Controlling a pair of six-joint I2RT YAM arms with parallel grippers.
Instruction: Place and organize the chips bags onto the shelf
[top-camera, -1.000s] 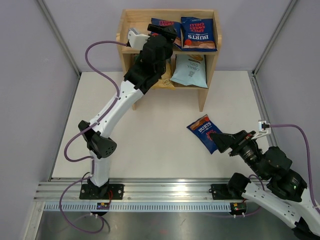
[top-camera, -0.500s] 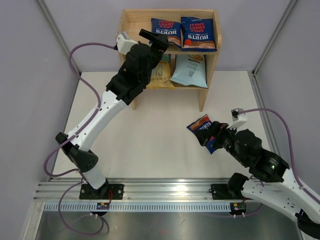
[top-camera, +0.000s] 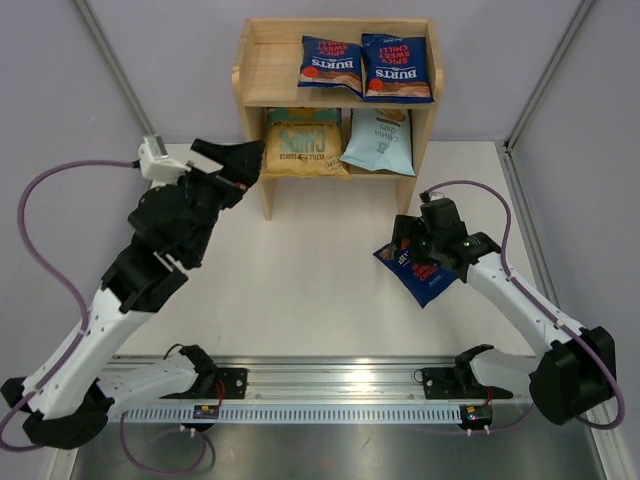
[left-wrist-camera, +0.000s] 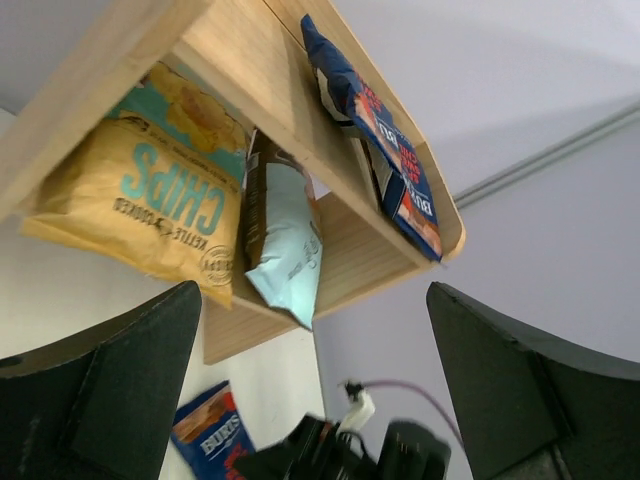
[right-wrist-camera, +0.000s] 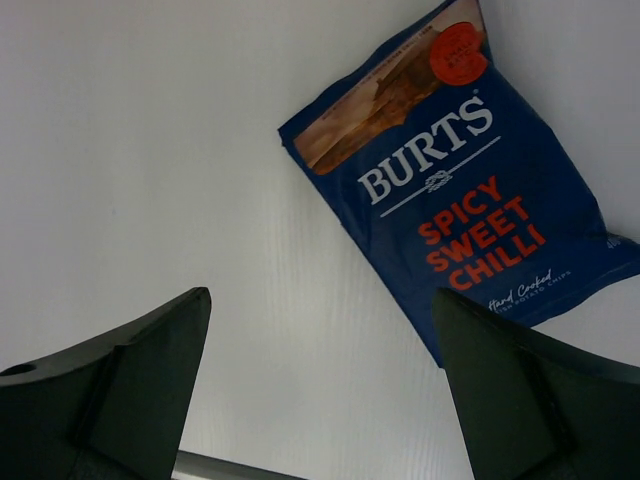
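**Left arm drew back from the shelf, right arm came lower over the last bag**

Within the last second the left gripper (top-camera: 243, 160) left the upper tier of the shelf (top-camera: 262, 72) and moved back to the near left. It now stood just before the left side panel, with its jaws wide apart and nothing between them. The left Burts bag (top-camera: 332, 65), which it was at a second before, stayed on the upper tier, touching the right Burts bag (top-camera: 398, 68). Below them, on the lower tier, lay the tan Chips bag (top-camera: 303, 148) on the left and the pale blue bag (top-camera: 380, 140) on the right.

In the same time the right arm came lower, and the right gripper (top-camera: 407, 247) stayed over the third Burts bag (right-wrist-camera: 460, 210). Its jaws were also fully apart, and the wrist view showed the bag flat on the table (top-camera: 300, 270), not touched by either finger.

So four bags were on the shelf and only one remained, lying on the table at the near right of the shelf. In my judgement the next step belonged to the right arm: to come down and close on this bag. A flat, crinkly bag gives little edge to take, so the grip could slip
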